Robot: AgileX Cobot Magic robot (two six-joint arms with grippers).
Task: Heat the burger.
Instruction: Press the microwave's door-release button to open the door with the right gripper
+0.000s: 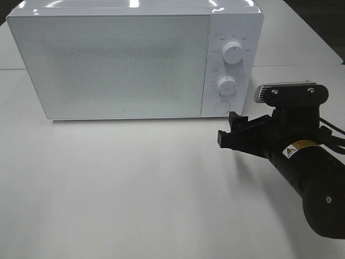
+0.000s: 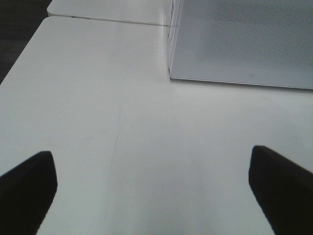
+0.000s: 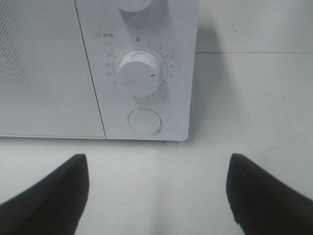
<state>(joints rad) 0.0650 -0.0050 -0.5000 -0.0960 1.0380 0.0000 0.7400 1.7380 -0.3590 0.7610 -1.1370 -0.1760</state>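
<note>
The burger is out of view in all three views. A white microwave (image 1: 124, 65) stands at the back of the table with its door shut, and its frosted window hides the inside. My right gripper (image 1: 227, 128) hovers just in front of the control panel, open and empty. In the right wrist view my right gripper (image 3: 156, 196) faces the lower dial (image 3: 140, 73) and the round button (image 3: 144, 121). The dial's red mark is turned away from 0. My left gripper (image 2: 156, 191) is open over bare table near the microwave's (image 2: 244, 39) left front corner.
The upper dial (image 1: 233, 52) sits above the lower dial (image 1: 227, 85) and the round button (image 1: 221, 106). The white table (image 1: 135, 189) stretches in front of the microwave. A seam (image 2: 107, 20) joins a second tabletop behind.
</note>
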